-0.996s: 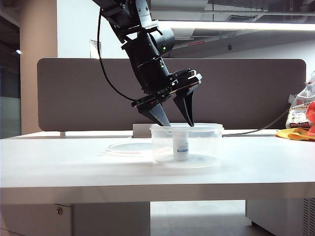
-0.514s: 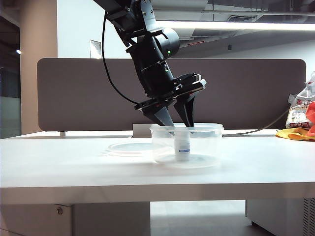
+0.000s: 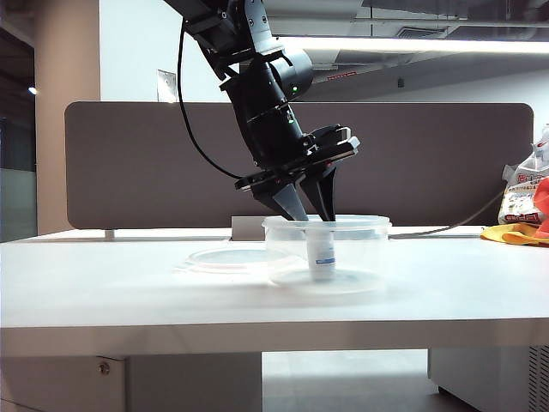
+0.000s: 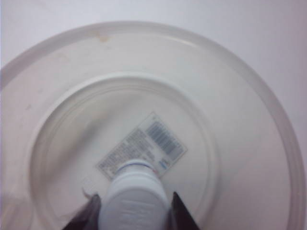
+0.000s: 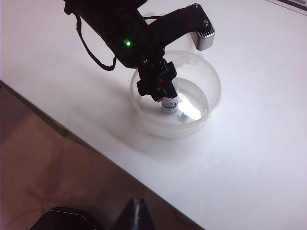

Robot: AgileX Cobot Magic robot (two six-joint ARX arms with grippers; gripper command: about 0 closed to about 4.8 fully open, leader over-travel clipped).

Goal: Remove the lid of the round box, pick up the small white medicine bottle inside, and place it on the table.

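Note:
The round box [image 3: 371, 227] stands open on the white table [image 3: 129, 292]. Its lid [image 3: 225, 257] lies flat on the table just left of it. Inside the box stands the small white medicine bottle [image 3: 322, 254]. My left gripper [image 3: 310, 218] reaches down into the box, and its fingers press both sides of the bottle's cap [image 4: 136, 196]. In the left wrist view the box's rim [image 4: 144, 32] circles the bottle. The right wrist view looks down on the box [image 5: 212, 82], the bottle [image 5: 171, 103] and the left gripper [image 5: 160, 91]. My right gripper [image 5: 137, 212] hovers off the table's edge, fingers together, holding nothing.
A grey-brown partition [image 3: 129, 163] runs behind the table. A bag and yellow-orange items [image 3: 527, 210] sit at the far right, with a cable [image 3: 463, 221] leading to them. A dark round object [image 5: 62, 218] lies below the table edge near the right gripper.
The left gripper's jaws have narrowed from wide apart to pressing on the bottle's cap. The bottle has shifted slightly to the right. The right arm has not moved.

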